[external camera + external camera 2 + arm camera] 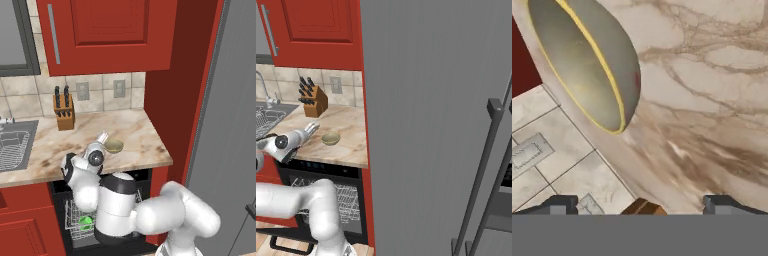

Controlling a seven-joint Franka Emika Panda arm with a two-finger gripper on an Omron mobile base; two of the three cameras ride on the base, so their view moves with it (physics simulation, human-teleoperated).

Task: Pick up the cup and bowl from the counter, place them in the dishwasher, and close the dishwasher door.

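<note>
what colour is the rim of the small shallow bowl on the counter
Yellow, on an olive-tan round bowl; clearest in the hand view.

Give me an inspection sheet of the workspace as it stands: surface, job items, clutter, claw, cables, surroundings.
Surface: marble counter, bare around the bowl.
Bowl: bowl upright on the counter near the front edge, untouched.
Cup: cup lies in the dishwasher rack.
Dishwasher: dishwasher below the counter, dishwasher door down and open.
Clutter: knife block at the back wall, apart from the bowl.
Claw: claw open, beside the bowl, holding nothing.
Cables: nothing seen.
Surroundings: sink to the left, red cabinets above, wall outlets on the tiles.
</note>
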